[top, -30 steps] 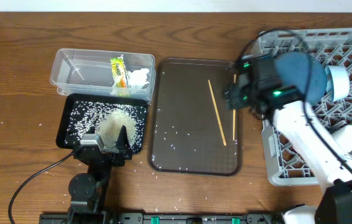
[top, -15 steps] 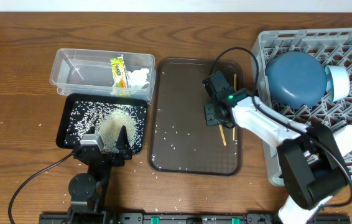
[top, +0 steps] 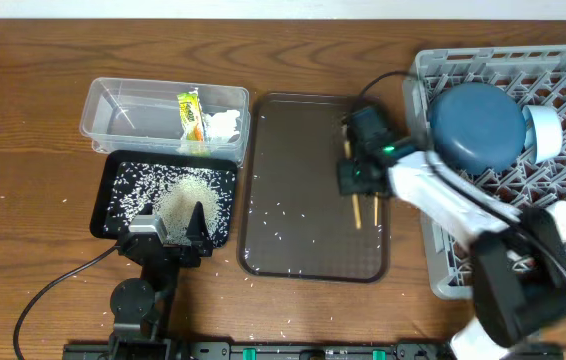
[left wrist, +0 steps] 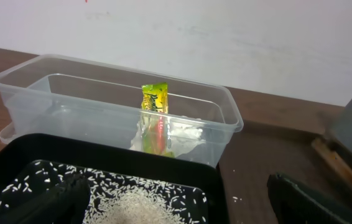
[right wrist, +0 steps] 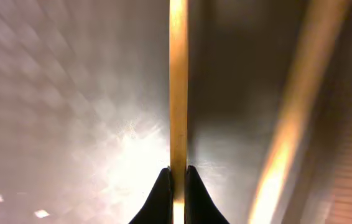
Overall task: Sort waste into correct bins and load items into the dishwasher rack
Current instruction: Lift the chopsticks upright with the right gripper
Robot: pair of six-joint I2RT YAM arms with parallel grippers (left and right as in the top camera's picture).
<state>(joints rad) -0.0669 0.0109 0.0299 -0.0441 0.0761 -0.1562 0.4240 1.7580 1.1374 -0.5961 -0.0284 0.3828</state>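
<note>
Lowered over the brown tray (top: pixel 298 150), right claw (right wrist: pixel 177 180) clamped on one chopstick (right wrist: pixel 178 74), second chopstick (right wrist: pixel 291 124) alongside. Left of tray: wrapper (left wrist: pixel 154 112), tissue (left wrist: pixel 185 132) binned, rice (top: pixel 188 190) in black tray, left claw (top: pixel 173 225) apart. Right of tray: blue bowl (top: pixel 475 125) racked; chopsticks pending.

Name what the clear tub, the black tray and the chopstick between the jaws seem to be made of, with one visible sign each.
Clear tub: likely thin plastic, glossy; the snack wrapper shows through its wall. Black tray: probably plastic, smooth dark rim. Chopstick: looks like wood or bamboo, pale golden, faintly shiny; grain too blurred to tell.
</note>
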